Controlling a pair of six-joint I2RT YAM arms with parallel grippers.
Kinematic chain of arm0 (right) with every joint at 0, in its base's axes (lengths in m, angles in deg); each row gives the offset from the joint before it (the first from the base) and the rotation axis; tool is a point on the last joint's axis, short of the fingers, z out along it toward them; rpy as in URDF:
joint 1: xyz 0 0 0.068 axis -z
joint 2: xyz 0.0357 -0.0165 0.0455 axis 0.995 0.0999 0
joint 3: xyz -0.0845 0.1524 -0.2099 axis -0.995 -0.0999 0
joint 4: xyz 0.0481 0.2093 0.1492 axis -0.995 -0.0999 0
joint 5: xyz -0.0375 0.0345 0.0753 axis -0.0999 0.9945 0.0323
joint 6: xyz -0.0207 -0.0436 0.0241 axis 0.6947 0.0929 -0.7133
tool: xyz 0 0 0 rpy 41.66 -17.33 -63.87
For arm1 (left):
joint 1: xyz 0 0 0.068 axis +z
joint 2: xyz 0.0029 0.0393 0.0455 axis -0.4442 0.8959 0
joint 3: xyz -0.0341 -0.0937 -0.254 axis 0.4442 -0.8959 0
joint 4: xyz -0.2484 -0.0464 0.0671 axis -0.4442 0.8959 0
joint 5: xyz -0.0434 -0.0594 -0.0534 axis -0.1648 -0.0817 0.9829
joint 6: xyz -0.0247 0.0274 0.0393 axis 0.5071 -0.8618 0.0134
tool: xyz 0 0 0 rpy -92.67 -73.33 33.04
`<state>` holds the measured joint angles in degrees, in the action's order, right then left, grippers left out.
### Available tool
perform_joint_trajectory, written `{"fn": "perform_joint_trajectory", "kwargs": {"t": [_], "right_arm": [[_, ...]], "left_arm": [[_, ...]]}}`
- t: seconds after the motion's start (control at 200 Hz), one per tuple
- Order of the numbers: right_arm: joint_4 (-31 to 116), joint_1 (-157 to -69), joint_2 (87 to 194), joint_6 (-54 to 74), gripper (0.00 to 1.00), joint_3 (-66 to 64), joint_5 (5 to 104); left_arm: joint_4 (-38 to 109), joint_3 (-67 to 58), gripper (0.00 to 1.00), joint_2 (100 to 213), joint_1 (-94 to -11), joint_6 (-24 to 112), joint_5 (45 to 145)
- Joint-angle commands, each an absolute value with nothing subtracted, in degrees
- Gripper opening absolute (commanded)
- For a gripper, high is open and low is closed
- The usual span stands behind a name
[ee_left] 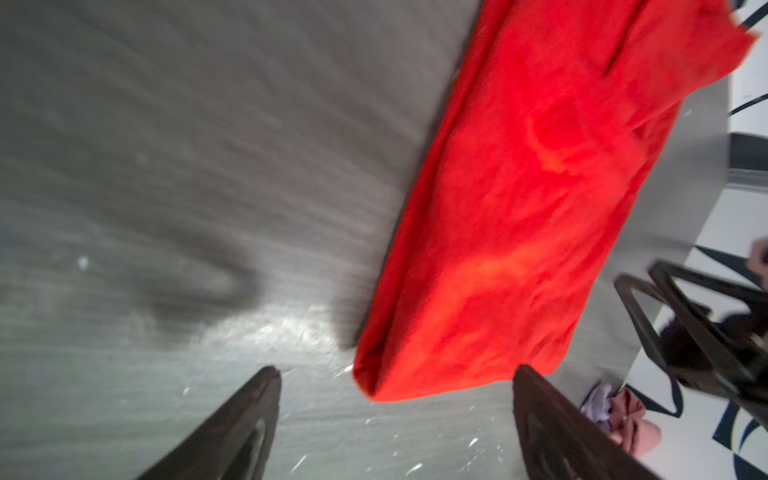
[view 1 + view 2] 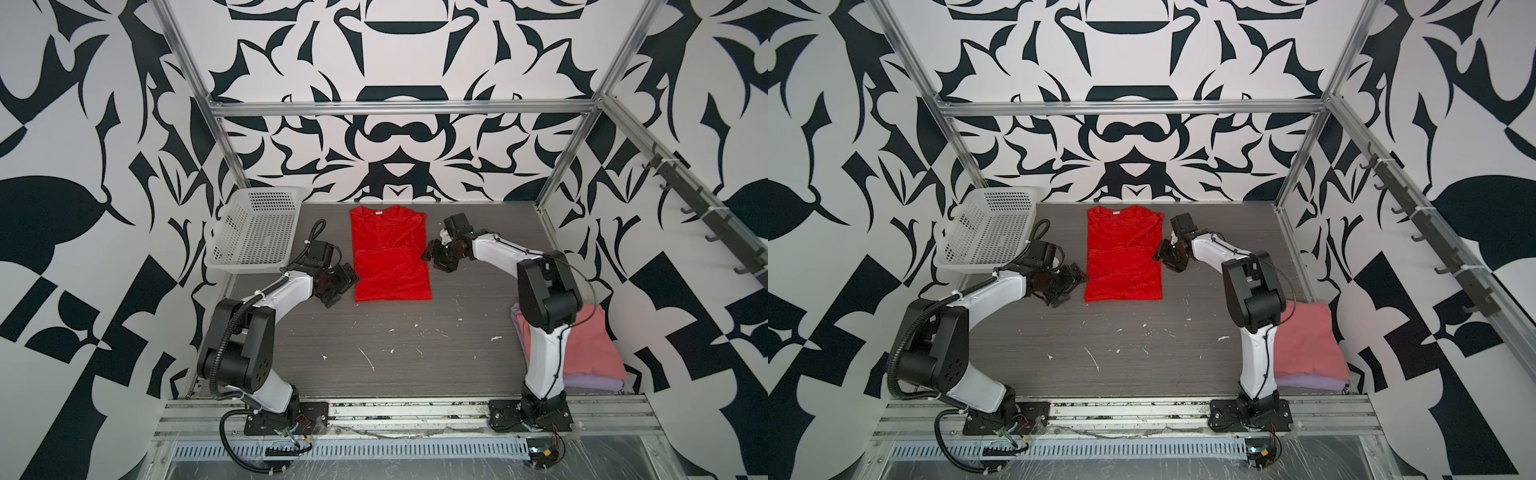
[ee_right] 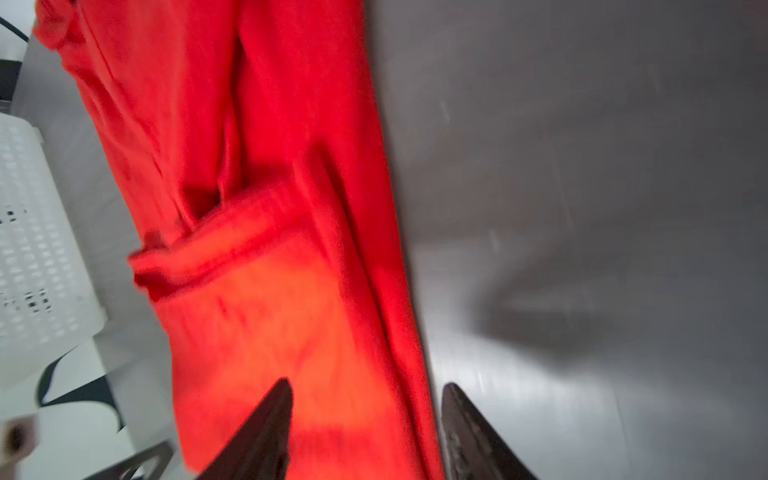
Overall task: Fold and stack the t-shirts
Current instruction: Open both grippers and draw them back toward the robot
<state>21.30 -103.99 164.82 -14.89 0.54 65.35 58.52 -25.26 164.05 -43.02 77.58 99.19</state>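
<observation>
Left pincer spread, empty, just beside red t-shirt left edge | right pincer spread at its right edge, nothing pinched | pink t-shirt atop lavender t-shirt, well apart from red | advice: pinch both edges level, fold evenly, don't drag across surface

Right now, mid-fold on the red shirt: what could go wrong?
The red t-shirt has a bunched sleeve at its far right corner; another fold may trap that lump.
The right jaws stand apart at its right edge; a sideways move may drag the fold open.
The pink t-shirt on the lavender t-shirt lies beside the right arm; placing the red one there may nudge the stack.
</observation>
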Motion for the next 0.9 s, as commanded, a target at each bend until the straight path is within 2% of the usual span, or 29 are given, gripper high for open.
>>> {"fn": "perform_joint_trajectory", "kwargs": {"t": [0.0,0.15,0.175,0.3,0.44,0.75,0.895], "right_arm": [[25.8,-104.4,157.5,-18.7,0.62,-8.3,67.3],[32.8,-105.6,151.4,-24.9,0.68,-19.8,68.8],[34.0,-105.9,151.2,-25.6,0.68,-20.9,69.4],[38.5,-107.8,151.8,-29.6,0.68,-25.3,69.5],[46.6,-108.0,151.6,-35.3,0.68,-31.0,68.5],[46.6,-110.3,154.4,-37.0,0.65,-30.1,68.0],[47.1,-110.8,155.6,-38.1,0.58,-30.2,66.5]], "left_arm": [[59.7,-26.8,0.88,163.6,-44.6,77.1,100.6],[56.0,-30.0,0.86,163.6,-46.0,80.9,102.4],[55.4,-30.7,0.81,163.7,-46.2,81.6,102.6],[53.4,-33.2,0.72,164.4,-47.1,86.5,101.0],[50.4,-34.1,0.68,165.7,-48.3,90.0,100.5],[47.0,-33.2,0.52,170.2,-48.5,92.1,98.0],[47.7,-32.3,0.41,171.4,-48.6,91.8,95.9]]}}
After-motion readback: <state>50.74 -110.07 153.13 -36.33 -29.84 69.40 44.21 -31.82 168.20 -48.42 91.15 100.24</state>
